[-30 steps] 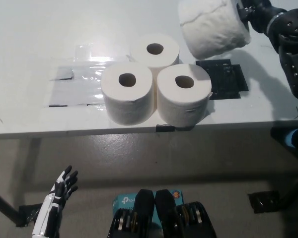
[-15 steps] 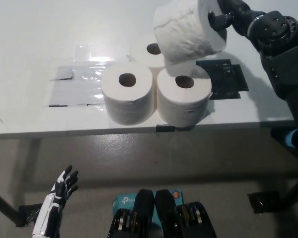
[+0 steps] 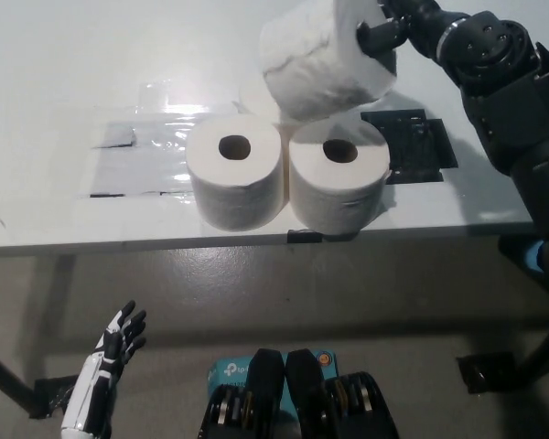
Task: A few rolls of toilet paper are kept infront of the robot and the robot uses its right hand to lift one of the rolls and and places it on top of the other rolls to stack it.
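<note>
While the black right hand [image 3: 404, 27] grips a toilet paper roll [image 3: 325, 57] by its end, fingers closed around the far side and into the core, the roll hangs tilted in the air above the white table [image 3: 55, 73]. It sits over the group of rolls standing upright below, and hides most of the back roll [image 3: 254, 99], of which only a sliver shows at its left edge. Whether the lifted roll touches the ones beneath cannot be told from this angle. Two more rolls stand at the table's near edge, touching side by side: the front left roll [image 3: 235, 168] and the front right roll [image 3: 339, 173], both with their cardboard cores facing up. A sheet of clear plastic film [image 3: 137, 151] lies flat to their left, and a black square plate [image 3: 419, 142] lies flat just to the right. Low at the picture's lower left, off the table, the white left hand [image 3: 117, 340] rests with fingers spread apart, holding nothing.
</note>
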Controlling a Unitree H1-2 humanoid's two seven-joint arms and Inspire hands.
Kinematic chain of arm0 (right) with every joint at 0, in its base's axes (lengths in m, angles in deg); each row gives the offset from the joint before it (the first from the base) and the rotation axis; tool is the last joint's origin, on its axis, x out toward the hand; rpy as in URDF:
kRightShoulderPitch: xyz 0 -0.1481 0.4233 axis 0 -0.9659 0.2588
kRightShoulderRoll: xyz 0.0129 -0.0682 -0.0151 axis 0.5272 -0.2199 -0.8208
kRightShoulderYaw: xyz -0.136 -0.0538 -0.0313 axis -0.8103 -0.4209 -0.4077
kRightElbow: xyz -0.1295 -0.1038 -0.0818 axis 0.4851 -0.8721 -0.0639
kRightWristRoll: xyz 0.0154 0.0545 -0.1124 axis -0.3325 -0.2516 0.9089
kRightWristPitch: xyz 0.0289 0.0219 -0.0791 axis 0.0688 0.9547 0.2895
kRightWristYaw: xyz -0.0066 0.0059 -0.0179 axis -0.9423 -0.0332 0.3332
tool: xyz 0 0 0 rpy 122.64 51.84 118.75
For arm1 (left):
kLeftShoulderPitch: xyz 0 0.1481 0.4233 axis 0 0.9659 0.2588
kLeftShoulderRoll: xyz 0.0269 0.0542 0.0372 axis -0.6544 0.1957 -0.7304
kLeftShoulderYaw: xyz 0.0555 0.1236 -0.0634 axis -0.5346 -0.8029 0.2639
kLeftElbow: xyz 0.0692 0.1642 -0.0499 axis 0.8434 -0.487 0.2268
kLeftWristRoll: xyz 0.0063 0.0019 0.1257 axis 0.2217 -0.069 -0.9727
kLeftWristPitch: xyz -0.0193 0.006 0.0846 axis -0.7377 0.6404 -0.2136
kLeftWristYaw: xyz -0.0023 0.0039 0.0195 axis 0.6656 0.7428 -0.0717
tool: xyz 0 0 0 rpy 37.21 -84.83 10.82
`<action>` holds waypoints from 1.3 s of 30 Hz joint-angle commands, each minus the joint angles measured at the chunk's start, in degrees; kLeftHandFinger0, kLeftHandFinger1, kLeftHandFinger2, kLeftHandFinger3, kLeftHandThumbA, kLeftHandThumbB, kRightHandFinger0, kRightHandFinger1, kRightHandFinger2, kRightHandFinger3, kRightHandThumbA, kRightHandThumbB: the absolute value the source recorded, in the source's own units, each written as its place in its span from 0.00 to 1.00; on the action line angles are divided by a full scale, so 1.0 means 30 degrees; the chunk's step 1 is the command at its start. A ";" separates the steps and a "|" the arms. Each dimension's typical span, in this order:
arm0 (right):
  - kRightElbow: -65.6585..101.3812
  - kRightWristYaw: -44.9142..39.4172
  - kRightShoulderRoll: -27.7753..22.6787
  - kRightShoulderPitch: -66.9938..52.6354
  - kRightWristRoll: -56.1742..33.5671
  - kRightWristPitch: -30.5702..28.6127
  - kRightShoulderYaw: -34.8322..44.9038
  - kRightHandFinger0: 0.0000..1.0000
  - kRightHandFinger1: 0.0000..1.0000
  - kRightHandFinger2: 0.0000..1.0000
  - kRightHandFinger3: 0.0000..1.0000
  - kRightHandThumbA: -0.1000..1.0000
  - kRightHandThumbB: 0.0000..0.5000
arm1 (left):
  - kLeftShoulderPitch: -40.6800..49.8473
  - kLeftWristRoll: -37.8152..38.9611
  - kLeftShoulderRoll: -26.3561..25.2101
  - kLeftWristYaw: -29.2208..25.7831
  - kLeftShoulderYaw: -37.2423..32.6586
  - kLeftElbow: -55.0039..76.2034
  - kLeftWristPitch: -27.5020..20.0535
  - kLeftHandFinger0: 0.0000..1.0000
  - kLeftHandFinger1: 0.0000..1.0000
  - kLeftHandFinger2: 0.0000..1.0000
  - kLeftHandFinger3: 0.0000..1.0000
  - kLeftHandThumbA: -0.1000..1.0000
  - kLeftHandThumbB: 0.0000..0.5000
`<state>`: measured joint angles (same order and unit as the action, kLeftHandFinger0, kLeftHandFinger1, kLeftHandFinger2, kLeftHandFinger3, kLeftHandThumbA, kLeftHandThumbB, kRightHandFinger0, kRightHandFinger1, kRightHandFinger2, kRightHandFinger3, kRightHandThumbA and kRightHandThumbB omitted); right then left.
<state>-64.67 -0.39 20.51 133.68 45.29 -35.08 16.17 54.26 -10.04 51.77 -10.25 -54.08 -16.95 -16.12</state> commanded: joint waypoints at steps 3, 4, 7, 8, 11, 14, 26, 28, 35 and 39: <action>-0.0119 -0.0433 -0.0177 0.2109 0.0789 -0.1748 -0.0637 0.00 0.41 0.72 0.88 0.04 0.00 | -0.0074 -0.0048 -0.0366 0.0203 0.0053 0.0734 -0.0211 1.00 1.00 1.00 1.00 1.00 0.24; -0.0086 -0.0434 -0.0248 0.2224 0.1239 -0.1644 -0.1072 0.00 0.39 0.72 0.84 0.09 0.00 | -0.0058 -0.0057 -0.0373 0.0216 0.0036 0.0758 -0.0187 1.00 1.00 1.00 1.00 1.00 0.24; 0.0056 -0.0606 -0.0318 0.2368 0.1587 -0.1303 -0.1592 0.00 0.35 0.66 0.66 0.15 0.00 | -0.0062 -0.0160 -0.0363 0.0170 0.0014 0.0725 -0.0249 1.00 1.00 1.00 1.00 1.00 0.24; 0.0243 -0.0690 -0.0366 0.2361 0.1732 -0.1144 -0.1746 0.00 0.32 0.63 0.59 0.18 0.00 | -0.0082 -0.0140 -0.0371 0.0194 0.0005 0.0695 -0.0276 1.00 1.00 1.00 1.00 1.00 0.23; 0.0237 -0.0946 -0.0371 0.2487 0.1840 -0.0875 -0.1933 0.00 0.32 0.62 0.57 0.19 0.00 | -0.0073 -0.0140 -0.0356 0.0179 0.0009 0.0705 -0.0330 1.00 1.00 1.00 1.00 1.00 0.21; 0.0174 -0.1171 -0.0425 0.2621 0.1912 -0.0962 -0.2018 0.00 0.31 0.61 0.57 0.20 0.00 | -0.0110 -0.0208 -0.0382 0.0180 -0.0012 0.0796 -0.0201 1.00 1.00 1.00 1.00 1.00 0.21; 0.0547 -0.2058 -0.0583 0.2808 0.2699 -0.1525 -0.2502 0.00 0.27 0.58 0.52 0.24 0.00 | -0.0204 -0.0115 -0.0427 0.0227 0.0008 0.0934 -0.0020 1.00 1.00 1.00 1.00 1.00 0.21; 0.0512 -0.2192 -0.0564 0.2895 0.2794 -0.1647 -0.2571 0.00 0.28 0.60 0.56 0.26 0.00 | -0.0205 -0.0198 -0.0459 0.0218 -0.0011 0.0918 -0.0016 1.00 1.00 1.00 1.00 1.00 0.23; 0.1097 -0.2499 -0.0564 0.2820 0.3290 -0.1076 -0.2954 0.00 0.30 0.67 0.62 0.25 0.00 | -0.0210 -0.0217 -0.0466 0.0201 -0.0052 0.0956 -0.0028 1.00 1.00 1.00 1.00 1.00 0.22; 0.1111 -0.2565 -0.0490 0.2818 0.3613 -0.1374 -0.3268 0.00 0.23 0.61 0.60 0.31 0.00 | -0.0208 -0.0216 -0.0476 0.0194 -0.0045 0.1002 0.0005 1.00 1.00 1.00 1.00 1.00 0.21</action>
<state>-63.07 -7.20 20.04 136.37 54.56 -37.56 6.78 53.96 -10.20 51.30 -10.25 -54.19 -16.27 -15.88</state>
